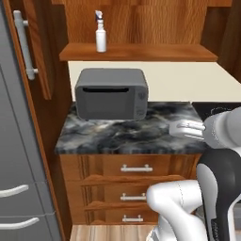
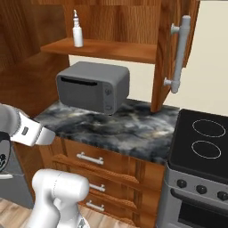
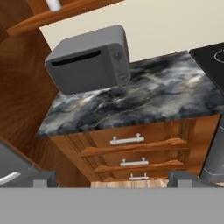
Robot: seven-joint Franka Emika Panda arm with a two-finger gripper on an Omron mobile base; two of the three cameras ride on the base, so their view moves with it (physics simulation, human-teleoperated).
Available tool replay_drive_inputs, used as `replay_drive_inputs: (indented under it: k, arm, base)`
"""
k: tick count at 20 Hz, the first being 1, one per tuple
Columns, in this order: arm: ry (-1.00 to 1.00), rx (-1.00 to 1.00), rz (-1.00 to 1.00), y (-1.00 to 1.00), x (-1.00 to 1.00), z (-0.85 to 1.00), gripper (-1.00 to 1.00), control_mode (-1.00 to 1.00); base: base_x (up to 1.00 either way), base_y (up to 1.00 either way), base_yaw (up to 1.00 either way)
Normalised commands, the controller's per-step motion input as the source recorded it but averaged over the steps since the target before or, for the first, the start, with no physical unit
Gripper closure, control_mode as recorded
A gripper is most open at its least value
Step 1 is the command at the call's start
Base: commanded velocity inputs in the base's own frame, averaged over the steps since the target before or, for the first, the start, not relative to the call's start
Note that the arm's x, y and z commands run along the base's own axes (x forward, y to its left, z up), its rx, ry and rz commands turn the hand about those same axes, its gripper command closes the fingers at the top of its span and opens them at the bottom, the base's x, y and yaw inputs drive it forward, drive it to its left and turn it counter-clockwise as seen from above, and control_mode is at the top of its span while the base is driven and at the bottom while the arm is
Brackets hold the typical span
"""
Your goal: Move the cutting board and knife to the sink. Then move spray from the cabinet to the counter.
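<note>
So I've got the base parked square in front of the cabinet (image 1: pixel 136 21), which makes sense since the bottle on its shelf is the thing I'm after. Both doors are swung wide, one to the left with its long grey bar handle (image 1: pixel 24 44) facing out and the other hanging to the right over the counter, so the shelf is fully exposed from the front.

Below that, the counter (image 1: pixel 141 132) runs from the wood side panel across to the black stovetop (image 2: pixel 205 142). A grey toaster oven (image 1: pixel 111 94) sits at the back left of it, right under the shelf. The front and right parts of the worktop are bare marble, so I reckon that's where the bottle should land. I see no cutting board, knife or sink from here, so my guess is that part's behind me, can't confirm though.

The arm is low and pulled back, with the gripper (image 3: pixel 113 178) out in front of the counter, at about worktop height and well short of the shelf. Its jaws stand wide open with nothing between them, ready for a grab.

Smallest bit: the spray (image 1: pixel 100 34) stands upright on the left part of the shelf, nozzle up, nothing beside it. It's high up, so I expect a long reach over the toaster oven.
</note>
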Motion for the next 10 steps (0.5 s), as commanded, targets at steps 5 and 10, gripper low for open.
replay_drive_inputs:
  k: [5, 10]
  arm:
    - [0.00, 0.00, 0.00, 0.00, 0.00, 0.00, -1.00, 1.00]
    - [0.00, 0.00, 0.00, 0.00, 0.00, 0.00, -1.00, 1.00]
  base:
    - [0.03, 0.37, 0.17]
    - [0.40, 0.53, 0.09]
